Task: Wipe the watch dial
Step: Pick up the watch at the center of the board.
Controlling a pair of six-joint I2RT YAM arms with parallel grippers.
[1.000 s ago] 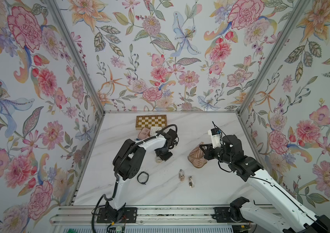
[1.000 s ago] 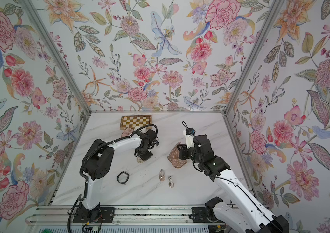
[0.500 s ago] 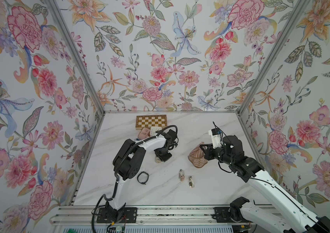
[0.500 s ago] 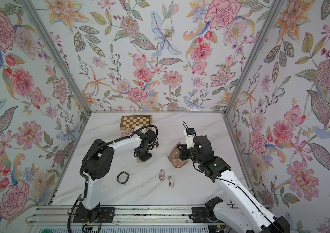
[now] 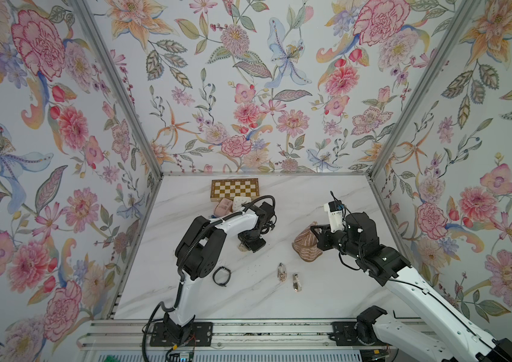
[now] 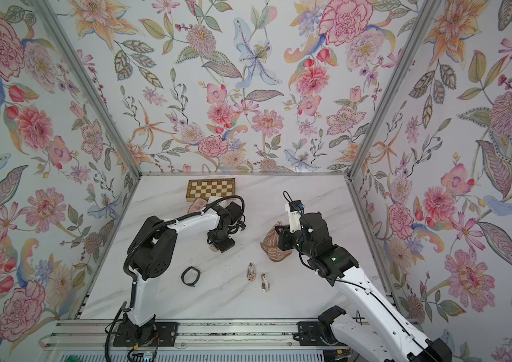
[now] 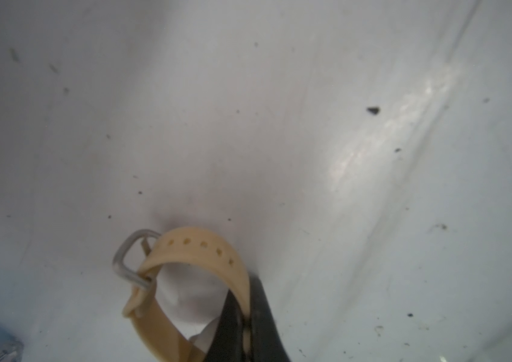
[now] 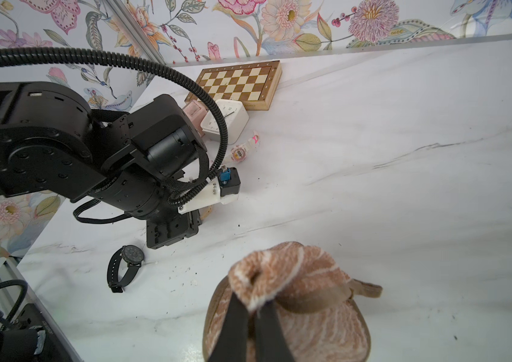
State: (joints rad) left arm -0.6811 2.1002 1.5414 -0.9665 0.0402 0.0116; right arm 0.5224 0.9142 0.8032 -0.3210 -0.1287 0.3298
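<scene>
Beige watch (image 7: 198, 247) pinched by its strap in the closed left gripper (image 7: 246, 313), low over the middle of the table (image 5: 311, 200), probably to steady the unseen dial. Brown cloth (image 8: 295, 275) bunched and clamped in the right gripper (image 8: 256, 310) nearer the table's right edge, well apart from the watch, likely readied for wiping.

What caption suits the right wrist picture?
Right gripper shut on a brown cloth; a black watch lies on the marble table.

Both top views high above the shared table (image 5: 298, 200); wrist views close, low.
</scene>
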